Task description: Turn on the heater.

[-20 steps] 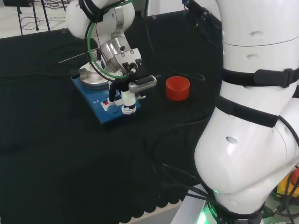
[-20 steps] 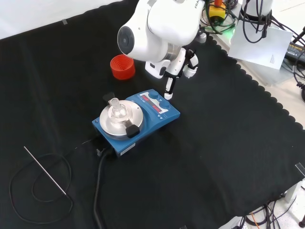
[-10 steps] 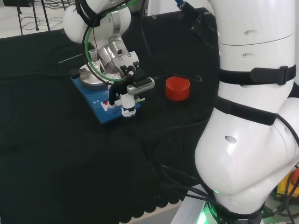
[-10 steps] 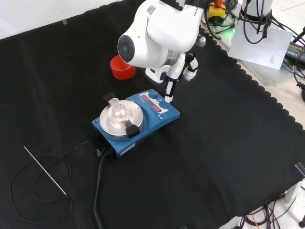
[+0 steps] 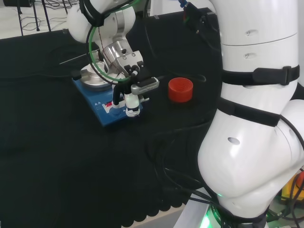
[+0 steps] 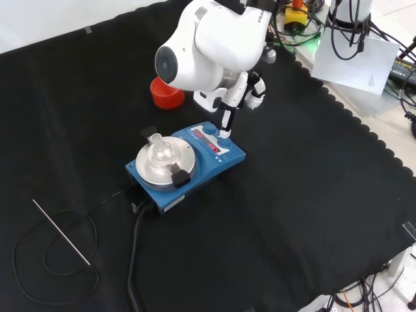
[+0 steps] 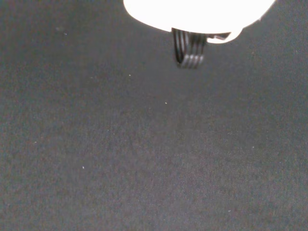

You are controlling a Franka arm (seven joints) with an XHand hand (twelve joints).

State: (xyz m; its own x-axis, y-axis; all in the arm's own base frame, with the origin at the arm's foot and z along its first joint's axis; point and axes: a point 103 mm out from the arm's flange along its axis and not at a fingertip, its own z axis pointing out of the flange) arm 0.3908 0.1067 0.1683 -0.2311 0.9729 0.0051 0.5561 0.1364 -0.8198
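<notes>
The hand (image 6: 229, 116) is still over the heater (image 6: 187, 164), a straight finger (image 6: 225, 123) now pointing down onto its control strip, others curled back; probably pressing the power button. The heater sits mid-cloth (image 6: 312, 214) with open room around, a red cup (image 6: 166, 91) well apart toward the far edge.

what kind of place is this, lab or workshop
Most likely a robotics lab set up for chemistry-type tasks: a blue hotplate heater with a small glass flask on its plate sits on a black cloth-covered bench, worked by the robot's hand.
</notes>
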